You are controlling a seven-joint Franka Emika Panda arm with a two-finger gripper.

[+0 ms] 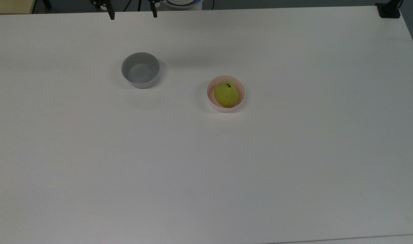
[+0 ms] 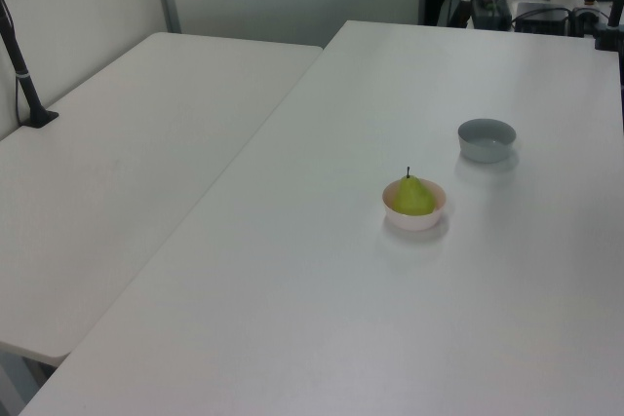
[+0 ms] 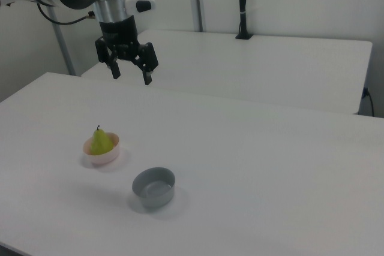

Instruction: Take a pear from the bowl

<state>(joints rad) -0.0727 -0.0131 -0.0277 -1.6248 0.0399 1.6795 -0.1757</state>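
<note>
Open air above the pear (image 3: 102, 141), stem up in the pink bowl (image 3: 111, 156), whose low rim hems only its base. Bare table (image 3: 270, 166) all round (grey bowl (image 3: 154, 187) well apart, the one neighbour). Gripper (image 3: 131, 77) high above, fingers spread wide.

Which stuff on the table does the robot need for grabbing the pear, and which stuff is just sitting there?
Needed for the job:
- the pear, sitting stem-up
- the pink bowl that holds it
- the end effector, open, high above the table and away from both bowls

Just sitting there:
- the grey bowl, with nothing in it, apart from the pink one
</note>
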